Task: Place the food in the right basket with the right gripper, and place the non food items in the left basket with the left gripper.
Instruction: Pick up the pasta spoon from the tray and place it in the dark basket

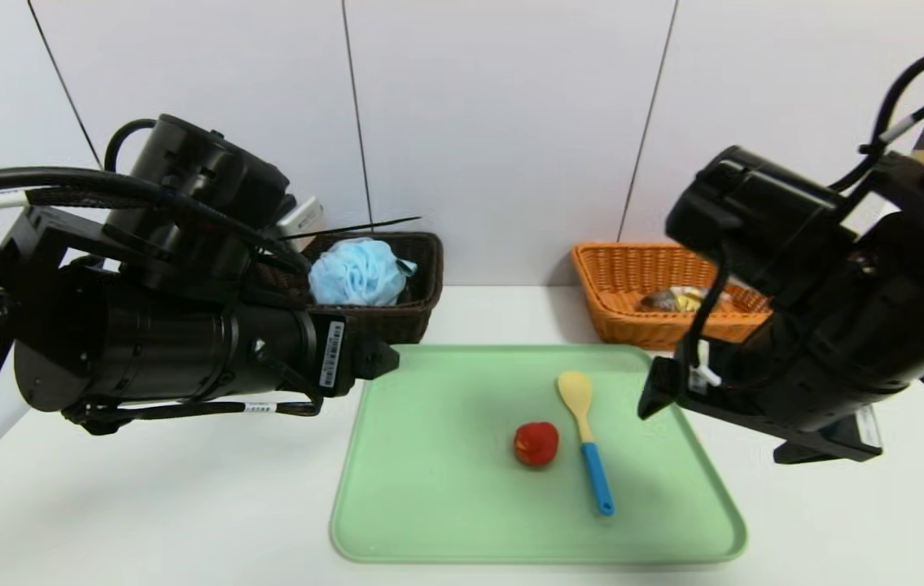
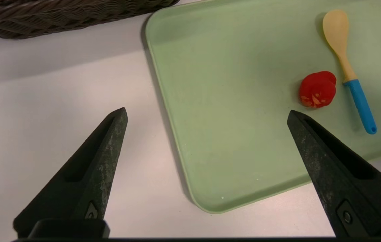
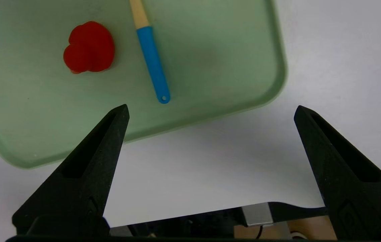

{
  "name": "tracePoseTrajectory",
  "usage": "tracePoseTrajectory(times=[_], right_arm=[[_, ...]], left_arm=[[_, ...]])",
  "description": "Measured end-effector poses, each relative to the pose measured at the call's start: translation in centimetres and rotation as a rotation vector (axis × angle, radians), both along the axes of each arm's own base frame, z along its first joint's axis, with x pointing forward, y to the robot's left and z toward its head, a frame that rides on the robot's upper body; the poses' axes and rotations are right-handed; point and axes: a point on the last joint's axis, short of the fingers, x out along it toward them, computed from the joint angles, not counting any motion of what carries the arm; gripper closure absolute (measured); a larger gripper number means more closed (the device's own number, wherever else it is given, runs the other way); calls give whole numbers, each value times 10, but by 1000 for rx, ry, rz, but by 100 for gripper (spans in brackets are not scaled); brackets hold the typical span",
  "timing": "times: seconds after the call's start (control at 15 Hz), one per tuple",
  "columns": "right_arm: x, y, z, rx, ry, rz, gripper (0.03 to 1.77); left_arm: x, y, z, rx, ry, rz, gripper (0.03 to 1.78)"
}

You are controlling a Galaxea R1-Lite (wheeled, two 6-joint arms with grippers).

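On the green tray (image 1: 429, 488) lie a red piece of food (image 1: 536, 443) and, just to its right, a spoon (image 1: 588, 439) with a tan bowl and a blue handle. My left gripper (image 1: 384, 362) hovers open and empty over the tray's left edge (image 2: 206, 113), well short of the red food (image 2: 317, 89) and spoon (image 2: 348, 70). My right gripper (image 1: 710, 435) hangs open and empty above the table by the tray's near right corner (image 3: 212, 108), with the red food (image 3: 89, 47) and the spoon's blue handle (image 3: 153, 64) beyond its fingertips.
A dark brown basket (image 1: 421, 305) at the back left holds a blue bath puff (image 1: 357, 273). An orange basket (image 1: 620, 293) at the back right holds a few wrapped items (image 1: 681, 299). White table surrounds the tray; a wall stands close behind.
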Motion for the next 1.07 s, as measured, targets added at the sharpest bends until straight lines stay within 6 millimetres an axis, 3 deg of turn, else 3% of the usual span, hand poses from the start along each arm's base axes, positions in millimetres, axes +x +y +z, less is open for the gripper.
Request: tracePoseTrajectory(times=[0.27, 0.6, 1.07], right_arm=[[19, 23, -25, -6, 135, -15, 10], [39, 42, -48, -52, 174, -2, 10], [54, 48, -66, -109, 207, 96, 10]], left_arm=[[-2, 0, 1, -3, -3, -5, 12], [-2, 0, 2, -7, -4, -5, 12], [-2, 1, 1, -7, -4, -4, 12]])
